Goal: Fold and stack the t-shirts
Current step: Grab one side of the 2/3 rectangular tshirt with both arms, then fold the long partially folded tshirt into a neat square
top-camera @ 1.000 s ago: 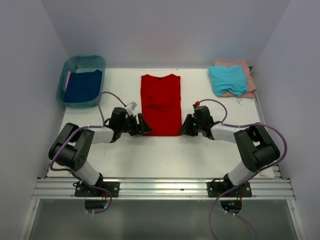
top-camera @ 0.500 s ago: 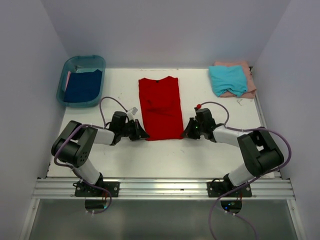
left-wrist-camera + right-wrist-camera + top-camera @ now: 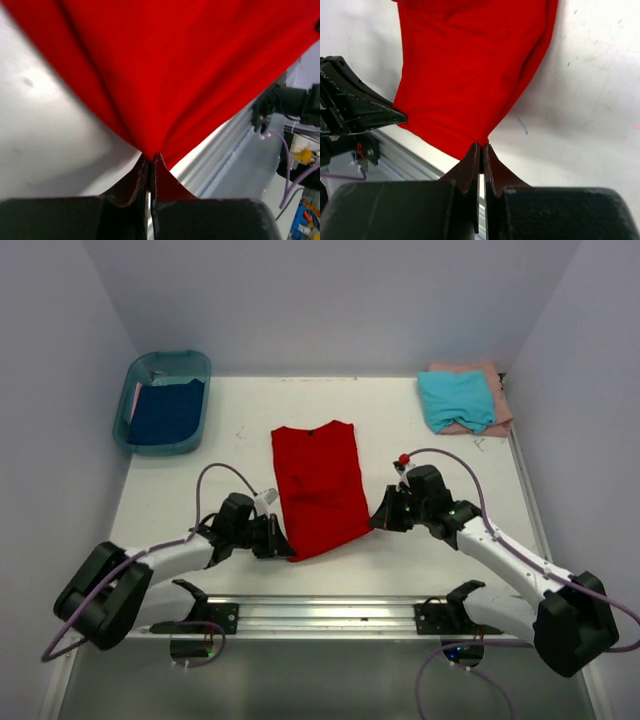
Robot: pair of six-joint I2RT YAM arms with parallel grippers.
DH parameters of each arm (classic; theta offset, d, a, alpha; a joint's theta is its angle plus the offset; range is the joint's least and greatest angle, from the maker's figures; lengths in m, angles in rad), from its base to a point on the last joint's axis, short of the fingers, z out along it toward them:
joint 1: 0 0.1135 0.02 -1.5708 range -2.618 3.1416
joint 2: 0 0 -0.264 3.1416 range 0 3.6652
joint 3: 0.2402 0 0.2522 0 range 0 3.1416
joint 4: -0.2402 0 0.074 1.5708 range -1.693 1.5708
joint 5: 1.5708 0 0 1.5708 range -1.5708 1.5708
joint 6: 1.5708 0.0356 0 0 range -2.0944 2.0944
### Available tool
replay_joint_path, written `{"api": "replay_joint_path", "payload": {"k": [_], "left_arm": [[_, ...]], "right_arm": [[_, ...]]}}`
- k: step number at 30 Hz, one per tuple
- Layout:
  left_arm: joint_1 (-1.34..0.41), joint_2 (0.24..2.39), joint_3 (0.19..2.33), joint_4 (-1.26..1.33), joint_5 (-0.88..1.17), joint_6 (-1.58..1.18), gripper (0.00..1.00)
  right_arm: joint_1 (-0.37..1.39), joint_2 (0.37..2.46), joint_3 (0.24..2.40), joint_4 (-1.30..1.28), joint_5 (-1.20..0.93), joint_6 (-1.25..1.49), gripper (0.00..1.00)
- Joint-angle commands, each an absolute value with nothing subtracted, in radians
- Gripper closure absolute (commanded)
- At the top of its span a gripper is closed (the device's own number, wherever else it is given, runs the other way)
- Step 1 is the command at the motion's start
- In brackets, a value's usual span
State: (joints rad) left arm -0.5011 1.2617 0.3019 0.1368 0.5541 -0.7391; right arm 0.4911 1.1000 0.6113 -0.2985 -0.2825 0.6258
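Near the front edge of the tabletop (image 3: 200, 465), left hand (image 3: 287, 547) and right hand (image 3: 376, 522) were pinched shut on the hem corners of the limp red t-shirt (image 3: 318, 485).

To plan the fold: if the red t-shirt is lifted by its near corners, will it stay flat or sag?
Probably floppy: the red t-shirt puckers where the left gripper and right gripper pinch its near hem. The middle would likely sag between them. It looks thin, so presumably light.

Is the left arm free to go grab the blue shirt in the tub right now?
Probably not: the left gripper is shut on a corner of the red shirt. Nothing else seems to block the way to the blue shirt.
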Motion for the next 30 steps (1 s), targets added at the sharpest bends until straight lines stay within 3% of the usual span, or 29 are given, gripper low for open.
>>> {"api": "replay_joint_path", "payload": {"k": [1, 6, 11, 24, 30], "left_arm": [[-0.595, 1.094, 0.281, -0.058, 0.494, -0.848, 1.0], [-0.669, 0.795, 0.34, -0.245, 0.43, -0.934, 1.0], [-0.673, 0.655, 0.449, -0.42, 0.302, -0.91, 1.0], [-0.67, 0.903, 0.693, -0.353, -0.107, -0.635, 1.0], [-0.579, 0.992, 0.758, -0.233, -0.134, -0.557, 1.0]], "right_arm": [[0.524, 1.002, 0.603, -0.439, -0.278, 0.607, 1.0], [0.647, 0.858, 0.644, -0.563, -0.23, 0.655, 1.0], [0.657, 0.831, 0.713, -0.607, -0.169, 0.632, 1.0], [0.65, 1.138, 0.956, -0.419, 0.078, 0.465, 1.0], [0.609, 1.304, 1.064, -0.33, 0.084, 0.44, 1.0]]}}
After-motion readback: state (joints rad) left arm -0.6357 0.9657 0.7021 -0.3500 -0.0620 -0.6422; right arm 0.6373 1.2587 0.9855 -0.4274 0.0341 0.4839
